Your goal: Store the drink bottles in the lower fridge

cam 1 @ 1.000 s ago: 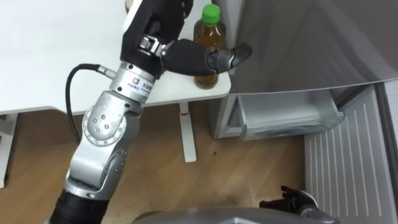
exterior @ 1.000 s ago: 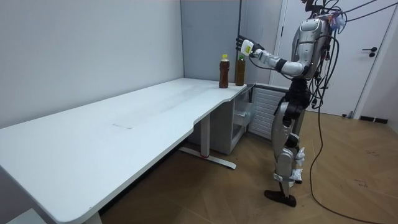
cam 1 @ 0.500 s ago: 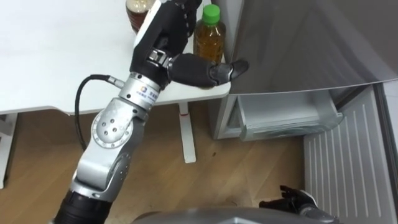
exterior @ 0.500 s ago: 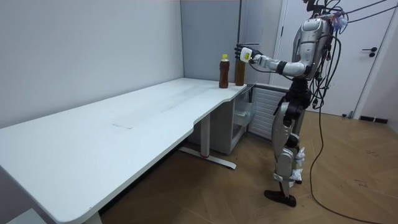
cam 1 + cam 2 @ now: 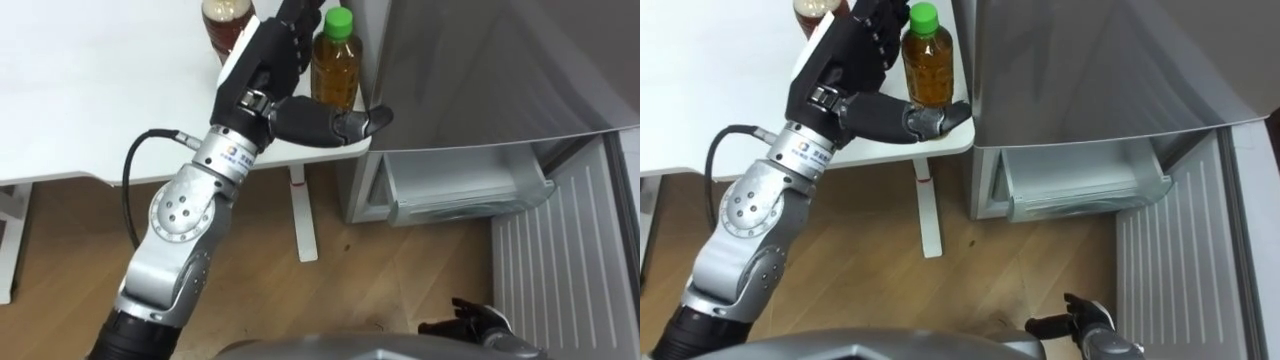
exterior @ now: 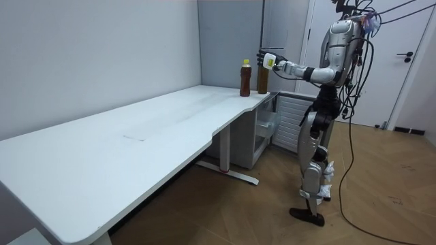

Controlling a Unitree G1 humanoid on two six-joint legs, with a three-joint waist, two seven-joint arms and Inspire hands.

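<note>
A white table [image 5: 100,90] is seen from above, with a grey fridge [image 5: 480,70] just beside its corner. Two drinks are stood upright on that corner, near each other. A green-capped bottle [image 5: 335,70] of amber drink is placed nearest the fridge, close to the table's edge. A second bottle [image 5: 226,18] with a yellow cap is placed to its left, further in on the table.

The robot's left hand [image 5: 262,62] is held out over the table corner, at the green-capped bottle. Its fingers are kept straight and are set between the two bottles, on the left side of the green-capped one. Its thumb [image 5: 345,123] is stretched well apart from them, across the front of that bottle's base. The bottle is thus straddled but not clasped; whether it is touched cannot be told.

The fridge's lower compartment is open, and a pale drawer [image 5: 460,185] is seen inside it. A ribbed white door panel [image 5: 560,260] is swung out to the right.

The right hand [image 5: 478,322] is hung low above the wooden floor, with fingers relaxed and nothing held.

In the room view, the robot is stood upright at the table's far corner, with its left arm extended toward the bottles.
</note>
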